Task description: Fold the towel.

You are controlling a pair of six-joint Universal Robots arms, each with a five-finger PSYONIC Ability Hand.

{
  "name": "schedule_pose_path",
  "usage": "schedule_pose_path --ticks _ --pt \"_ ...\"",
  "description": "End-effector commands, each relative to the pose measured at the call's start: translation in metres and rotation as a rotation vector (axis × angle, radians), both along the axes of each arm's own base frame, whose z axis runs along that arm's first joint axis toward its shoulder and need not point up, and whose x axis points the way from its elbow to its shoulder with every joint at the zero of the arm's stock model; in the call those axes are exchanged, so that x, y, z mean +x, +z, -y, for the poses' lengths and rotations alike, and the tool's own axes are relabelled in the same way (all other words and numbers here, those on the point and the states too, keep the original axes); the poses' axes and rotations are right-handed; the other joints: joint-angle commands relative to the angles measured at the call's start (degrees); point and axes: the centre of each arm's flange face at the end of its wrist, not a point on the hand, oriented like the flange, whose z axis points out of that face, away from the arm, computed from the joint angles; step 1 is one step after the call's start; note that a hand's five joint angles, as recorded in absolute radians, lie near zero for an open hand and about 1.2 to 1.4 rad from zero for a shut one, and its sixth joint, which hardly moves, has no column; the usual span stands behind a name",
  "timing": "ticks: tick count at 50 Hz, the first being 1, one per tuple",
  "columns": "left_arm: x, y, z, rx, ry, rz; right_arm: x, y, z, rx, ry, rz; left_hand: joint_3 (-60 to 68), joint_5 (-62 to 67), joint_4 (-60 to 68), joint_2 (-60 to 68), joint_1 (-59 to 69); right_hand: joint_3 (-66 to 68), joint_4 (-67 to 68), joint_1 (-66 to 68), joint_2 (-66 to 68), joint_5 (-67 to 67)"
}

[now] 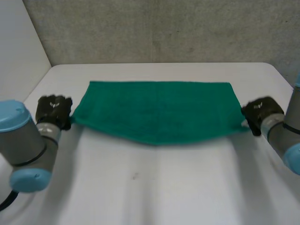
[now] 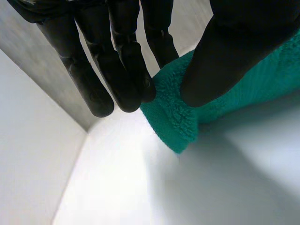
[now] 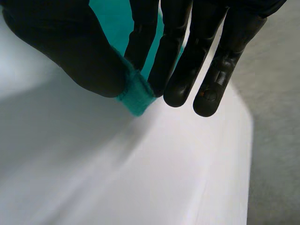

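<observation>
Now the left hand (image 1: 54, 110) pinches the near left corner of the towel (image 1: 157, 110) in its fingers (image 2: 126, 70). The green towel is spread on the white bench (image 1: 154, 187), its near edge lifted and sagging in the middle. The right hand (image 1: 260, 112) pinches the near right corner the same way. Both holds look small, so a corner might slip out if one hand pulls harder.

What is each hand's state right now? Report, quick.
Left hand: shut on the towel, pinching its left near corner.
Right hand: shut on the towel, pinching its right near corner.
</observation>
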Motion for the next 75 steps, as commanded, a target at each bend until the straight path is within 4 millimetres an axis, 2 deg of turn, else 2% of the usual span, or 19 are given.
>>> schedule_pose_path --ticks 1,4,10,14,21,22,28,29,38,44,52,54,56,57,61,65,68,71,75 --pt "0.024 -0.001 -0.075 0.355 -0.077 0.241 -0.037 0.0 -0.064 0.228 0.122 -0.338 11.46 15.33 11.54 11.2 14.75 12.38 11.67 23.52 12.5 12.96" --pt "0.022 0.004 -0.088 0.391 -0.132 0.26 -0.047 0.006 -0.066 0.202 0.125 -0.384 11.46 15.33 11.54 11.2 14.75 12.38 11.67 23.52 12.5 12.96" --pt "0.013 0.014 -0.069 0.266 -0.151 0.23 -0.044 0.014 -0.049 0.103 0.103 -0.346 11.46 15.33 11.54 11.2 14.75 12.38 11.67 23.52 12.5 12.96" --pt "-0.002 0.007 -0.037 0.166 -0.163 0.217 -0.029 -0.001 -0.01 0.037 0.061 -0.226 11.46 15.33 11.54 11.2 14.75 12.38 11.67 23.52 12.5 12.96" --pt "-0.036 -0.005 0.02 -0.017 -0.185 0.166 0.005 -0.015 0.015 0.002 0.086 -0.143 11.46 15.33 11.54 11.2 14.75 12.38 11.67 23.52 12.5 12.96" --pt "-0.045 -0.006 0.031 -0.058 -0.193 0.146 0.014 -0.024 0.03 -0.016 0.077 -0.135 11.46 15.33 11.54 11.2 14.75 12.38 11.67 23.52 12.5 12.96" --pt "-0.065 -0.012 0.07 -0.16 -0.167 0.121 0.02 -0.032 0.061 -0.085 0.03 -0.132 11.46 15.33 11.54 11.2 14.75 12.38 11.67 23.52 12.5 12.96" --pt "-0.066 -0.012 0.075 -0.171 -0.156 0.119 0.023 -0.034 0.084 -0.152 -0.014 -0.125 11.46 15.33 11.54 11.2 14.75 12.38 11.67 23.52 12.5 12.96" --pt "-0.078 -0.029 0.116 -0.247 -0.111 0.185 0.036 -0.038 0.123 -0.271 -0.075 -0.119 11.46 15.33 11.54 11.2 14.75 12.38 11.67 23.52 12.5 12.96" --pt "-0.081 -0.036 0.121 -0.253 -0.124 0.201 0.04 -0.03 0.14 -0.37 -0.092 -0.095 11.46 15.33 11.54 11.2 14.75 12.38 11.67 23.52 12.5 12.96" --pt "-0.085 -0.048 0.12 -0.246 -0.152 0.205 0.041 -0.044 0.146 -0.394 -0.095 -0.096 11.46 15.33 11.54 11.2 14.75 12.38 11.67 23.52 12.5 12.96" --pt "-0.091 -0.049 0.117 -0.256 -0.185 0.201 0.041 -0.047 0.146 -0.388 -0.099 -0.099 11.46 15.33 11.54 11.2 14.75 -23.69 -24.4 -12.55 -23.57 -23.11" --pt "-0.096 -0.049 0.112 -0.265 -0.213 0.196 0.042 -0.051 0.143 -0.374 -0.104 -0.099 -11.44 -7.57 -11.35 -11.69 -8.14 -57.62 -58.33 -46.48 -57.5 -57.04" --pt "-0.099 -0.05 0.11 -0.272 -0.229 0.197 0.042 -0.052 0.143 -0.371 -0.107 -0.098 -27.38 -23.51 -27.3 -27.64 -24.09 -57.62 -58.33 -46.48 -57.5 -57.04" --pt "-0.1 -0.04 0.106 -0.299 -0.227 0.189 0.043 -0.051 0.14 -0.367 -0.112 -0.083 -31.57 -27.7 -31.48 -31.83 -28.27 -57.62 -58.33 -46.48 -57.5 -57.04" --pt "-0.097 -0.021 0.098 -0.317 -0.214 0.186 0.042 -0.037 0.135 -0.372 -0.131 -0.02 -48.54 -44.67 -48.45 -48.8 -45.24 -57.62 -58.33 -46.48 -57.5 -57.04" --pt "-0.093 -0.005 0.09 -0.325 -0.208 0.181 0.034 -0.006 0.128 -0.395 -0.157 0.091 -57.47 -53.59 -57.38 -57.72 -54.17 -57.62 -58.33 -46.48 -57.5 -57.04" --pt "-0.089 0.003 0.081 -0.319 -0.2 0.18 0.034 0.023 0.107 -0.386 -0.132 0.229 -57.66 -53.78 -57.57 -57.91 -54.36 -57.62 -58.33 -46.48 -57.5 -57.04" --pt "-0.081 0.012 0.063 -0.295 -0.194 0.182 0.034 0.037 0.088 -0.35 -0.075 0.309 -57.49 -53.62 -57.4 -57.74 -54.19 -57.62 -58.33 -46.48 -57.5 -57.04"
